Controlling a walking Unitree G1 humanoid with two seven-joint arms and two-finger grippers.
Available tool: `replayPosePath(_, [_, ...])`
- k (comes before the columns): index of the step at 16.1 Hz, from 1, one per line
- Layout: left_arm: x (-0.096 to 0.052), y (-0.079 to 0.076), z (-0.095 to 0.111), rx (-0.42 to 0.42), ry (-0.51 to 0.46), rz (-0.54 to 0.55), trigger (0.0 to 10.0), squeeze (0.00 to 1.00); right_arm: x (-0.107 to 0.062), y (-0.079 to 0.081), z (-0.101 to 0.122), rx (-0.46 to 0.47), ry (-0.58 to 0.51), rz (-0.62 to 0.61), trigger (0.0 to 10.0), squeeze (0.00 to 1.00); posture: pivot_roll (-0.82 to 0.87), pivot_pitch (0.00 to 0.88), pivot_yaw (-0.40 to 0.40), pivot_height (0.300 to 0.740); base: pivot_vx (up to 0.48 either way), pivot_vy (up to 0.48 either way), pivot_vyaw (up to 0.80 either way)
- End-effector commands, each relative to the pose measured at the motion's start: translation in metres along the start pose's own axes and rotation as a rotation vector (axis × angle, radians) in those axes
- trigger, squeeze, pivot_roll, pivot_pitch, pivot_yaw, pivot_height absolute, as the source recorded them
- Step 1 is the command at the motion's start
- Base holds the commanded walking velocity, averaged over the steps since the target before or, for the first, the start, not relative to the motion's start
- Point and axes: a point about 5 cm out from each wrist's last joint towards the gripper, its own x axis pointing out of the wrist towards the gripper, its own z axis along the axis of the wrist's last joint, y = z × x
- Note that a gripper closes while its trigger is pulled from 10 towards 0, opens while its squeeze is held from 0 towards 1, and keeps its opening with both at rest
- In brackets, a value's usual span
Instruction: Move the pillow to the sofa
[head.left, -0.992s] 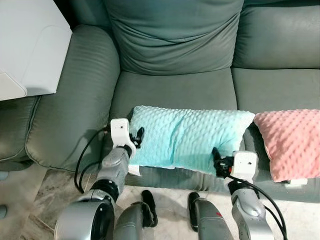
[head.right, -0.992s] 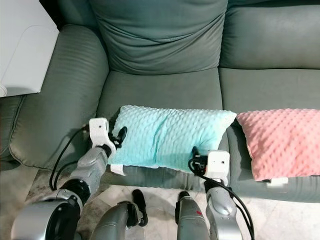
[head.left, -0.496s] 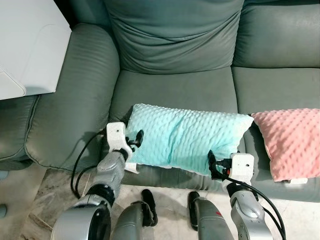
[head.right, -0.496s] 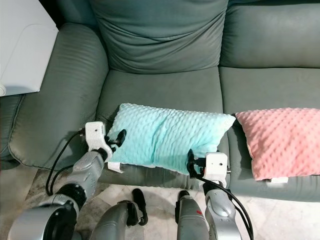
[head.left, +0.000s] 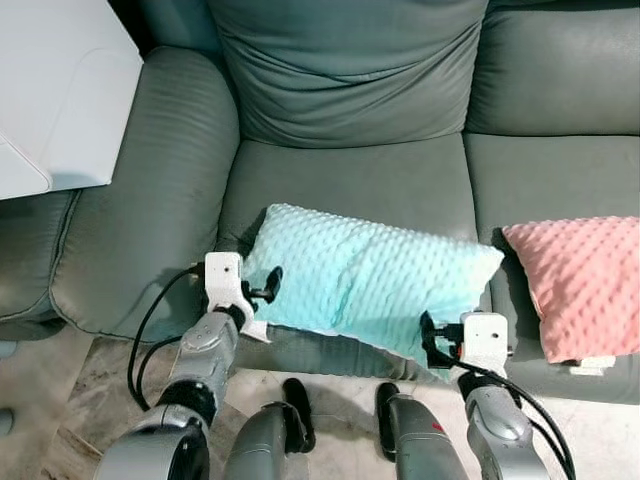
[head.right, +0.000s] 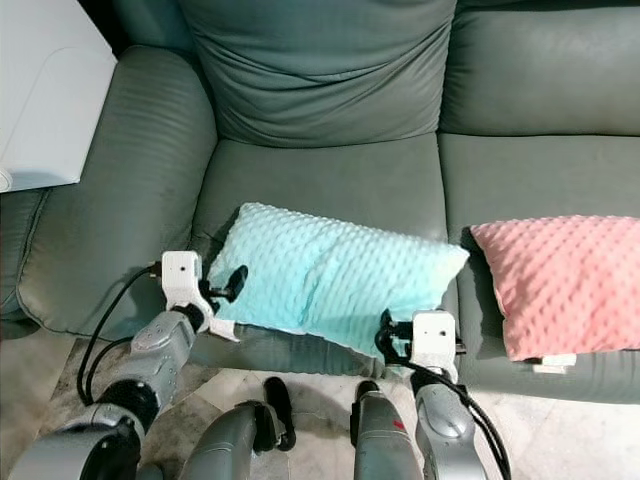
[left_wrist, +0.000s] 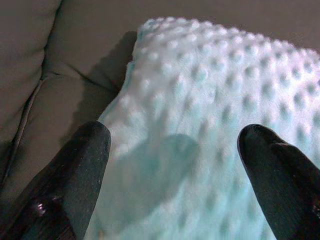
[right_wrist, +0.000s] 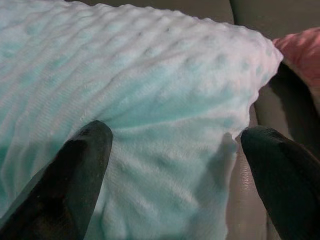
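With the teal pillow (head.left: 365, 285) lying mid-frame on the sofa (head.left: 350, 180), left end effector (head.left: 268, 285) and right end effector (head.left: 430, 340), both wide open and empty, should back off evenly

No readable text, label, brand, number or sign. White tag at teal pillow (head.left: 370, 285) corner and white tag at pink pillow (head.left: 582, 285) edge: print, if any, too small to read.

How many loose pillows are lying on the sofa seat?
2: a teal pillow at the left seat's front edge, between both grippers, and a pink pillow on the seat to its right. More may lie outside the frame.
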Motion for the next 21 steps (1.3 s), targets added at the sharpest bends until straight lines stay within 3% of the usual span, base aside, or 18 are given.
replayPosePath(1, [-0.01, 0.012, -0.016, 0.008, 0.06, 0.023, 10.0, 1.0, -0.007, 0.003, -0.012, 0.002, 0.053, 0.008, 10.0, 1.0, -0.13, 0.393, 0.16, 0.74, 0.0, 0.0, 0.0])
replayPosePath(3, [-0.016, 0.021, -0.019, 0.019, 0.069, 0.043, 10.0, 1.0, -0.006, 0.001, -0.006, -0.01, 0.021, -0.007, 10.0, 1.0, -0.13, 0.391, 0.159, 0.74, 0.0, 0.0, 0.0])
replayPosePath(7, [-0.024, 0.031, -0.012, 0.044, 0.047, 0.028, 10.0, 1.0, -0.009, 0.004, 0.016, 0.058, -0.061, 0.021, 10.0, 1.0, -0.13, 0.394, 0.158, 0.74, 0.0, 0.0, 0.0])
replayPosePath(11, [-0.038, 0.039, -0.014, 0.103, 0.126, -0.008, 10.0, 1.0, -0.02, 0.014, 0.022, 0.1, -0.037, 0.111, 10.0, 1.0, -0.12, 0.393, 0.154, 0.74, 0.0, 0.0, 0.0])
replayPosePath(14, [-0.045, 0.039, -0.018, 0.101, 0.182, -0.038, 10.0, 1.0, -0.027, 0.019, 0.019, 0.138, 0.015, 0.153, 10.0, 1.0, -0.12, 0.39, 0.153, 0.74, 0.0, 0.0, 0.0])
replayPosePath(17, [-0.058, 0.029, -0.016, 0.107, 0.254, -0.14, 10.0, 1.0, -0.036, 0.028, 0.019, 0.193, 0.086, 0.251, 10.0, 1.0, -0.12, 0.393, 0.152, 0.74, 0.0, 0.0, 0.0])
replayPosePath(20, [-0.071, 0.02, -0.031, 0.116, 0.39, -0.262, 10.0, 1.0, -0.042, 0.033, -0.011, 0.205, 0.269, 0.33, 10.0, 1.0, -0.11, 0.396, 0.15, 0.74, 0.0, 0.0, 0.0])
replayPosePath(21, [-0.073, 0.017, -0.032, 0.116, 0.407, -0.277, 10.0, 1.0, -0.042, 0.033, -0.013, 0.199, 0.283, 0.334, 10.0, 1.0, -0.11, 0.397, 0.15, 0.74, 0.0, 0.0, 0.0])
